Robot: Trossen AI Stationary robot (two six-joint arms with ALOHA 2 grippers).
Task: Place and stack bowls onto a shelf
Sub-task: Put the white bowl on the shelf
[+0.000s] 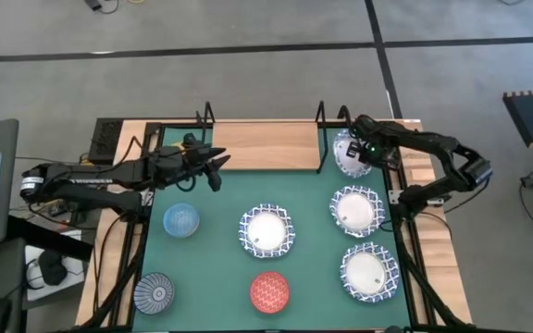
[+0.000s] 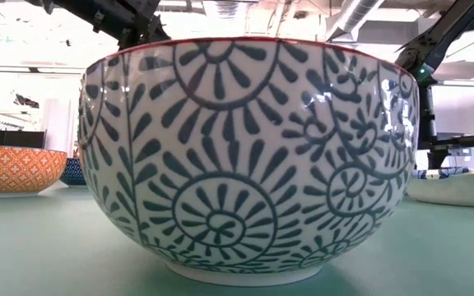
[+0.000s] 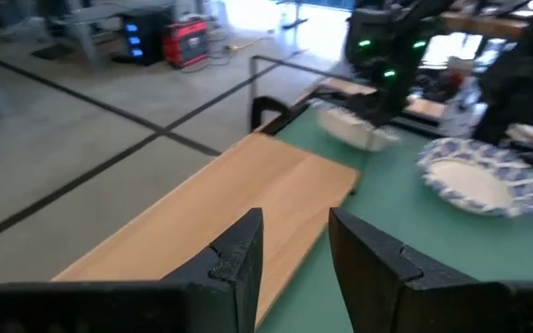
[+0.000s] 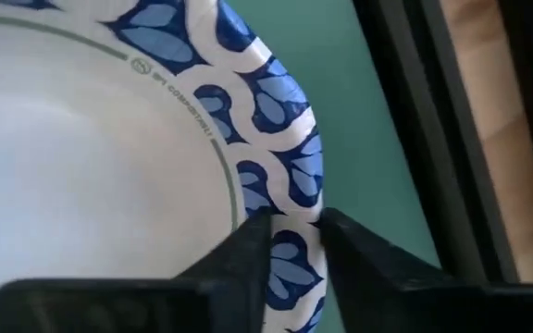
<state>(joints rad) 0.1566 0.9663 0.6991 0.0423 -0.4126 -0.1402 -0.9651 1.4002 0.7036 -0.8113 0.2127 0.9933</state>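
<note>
Item: right gripper, closing on the lattice rim of a wide white paper-like bowl with blue lattice border; rim is between both dark fingers, bowl tilted, at the right end of the light wooden plank shelf w/ thin black wire uprights.

Handling note (judged): grip to be kept firm, bowl to be levelled and cleared over the upright before being set flat on the plank; thin rim is likely to flex.

Item: left gripper, jaws parted, nothing held, poised at the plank's left end.

Bowl stock, on green mat: three more lattice-rimmed white bowls; smaller light blue bowl, red patterned bowl, grey-blue patterned bowl. Plank surface unoccupied.
</note>
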